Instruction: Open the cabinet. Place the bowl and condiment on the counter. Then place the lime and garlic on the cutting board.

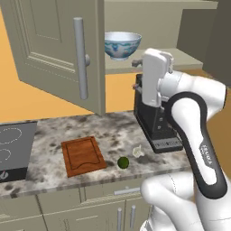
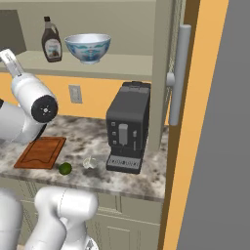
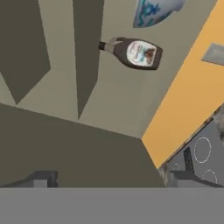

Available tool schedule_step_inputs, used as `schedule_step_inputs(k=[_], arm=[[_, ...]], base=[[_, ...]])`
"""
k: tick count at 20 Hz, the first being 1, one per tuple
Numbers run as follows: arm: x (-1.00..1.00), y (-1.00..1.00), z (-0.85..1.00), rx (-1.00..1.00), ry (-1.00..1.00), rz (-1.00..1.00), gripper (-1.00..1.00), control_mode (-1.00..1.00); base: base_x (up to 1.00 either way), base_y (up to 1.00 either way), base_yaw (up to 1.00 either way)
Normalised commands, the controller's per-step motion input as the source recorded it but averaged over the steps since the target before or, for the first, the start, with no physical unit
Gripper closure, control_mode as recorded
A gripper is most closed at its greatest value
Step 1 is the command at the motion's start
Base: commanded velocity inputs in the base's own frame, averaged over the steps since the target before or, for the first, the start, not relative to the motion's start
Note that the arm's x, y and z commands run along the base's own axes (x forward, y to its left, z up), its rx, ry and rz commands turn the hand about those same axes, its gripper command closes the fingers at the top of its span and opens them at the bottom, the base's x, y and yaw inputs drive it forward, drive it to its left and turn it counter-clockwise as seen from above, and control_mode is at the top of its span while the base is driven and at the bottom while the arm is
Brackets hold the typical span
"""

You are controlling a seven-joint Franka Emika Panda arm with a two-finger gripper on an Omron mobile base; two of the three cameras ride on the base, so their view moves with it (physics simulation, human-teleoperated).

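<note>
Two on the shelf: bowl [image 2: 88, 47] and condiment [image 2: 51, 41] stand side by side in the open cabinet [image 2: 97, 29], the bottle to the bowl's left in my right base view.
Condiment from the hand: in my hand view the condiment [image 3: 133, 53] sits well ahead of the gripper [image 3: 111, 177], off toward the upper middle, apart from both finger tips; the view is rolled, so the bottle appears lying sideways.
Bowl from the hand: the bowl [image 3: 153, 12] is beyond the bottle at the top edge of the hand view, partly cut off.
Gripper: I read it as released, jaws spread wide with nothing between them.
Cabinet doors: both swung open; one door [image 1: 58, 49] with its long silver handle [image 1: 81, 58] hangs at the left in my left base view.
Counter: the counter [image 1: 117, 131] lies below the shelf.
Lime: the lime [image 1: 123, 162] sits on the counter near the front edge, just right of the cutting board [image 1: 82, 155].
Garlic: the garlic [image 1: 138, 151] rests on the counter just beside the lime, near the black coffee machine [image 2: 128, 127].
Stovetop: the stovetop [image 1: 13, 151] is at the far left of the counter.
</note>
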Motion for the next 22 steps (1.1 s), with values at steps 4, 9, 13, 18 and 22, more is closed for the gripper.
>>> schedule_step_inputs(k=[4,9,13,18,22], arm=[[0.16,0.00,0.16,0.01,0.37,0.10,-1.00,-1.00],[0.15,0.00,0.14,-0.01,0.20,0.11,-1.00,-1.00],[0.18,0.08,-0.03,0.04,-0.03,0.15,-1.00,-1.00],[0.16,0.43,-0.20,0.05,-0.03,0.16,-1.00,-1.00],[0.16,0.34,-0.02,0.02,0.00,0.12,-1.00,-1.00]], base=[[0.00,0.00,0.00],[0.00,0.00,0.00],[0.00,0.00,0.00],[0.00,0.00,0.00],[0.00,0.00,0.00]])
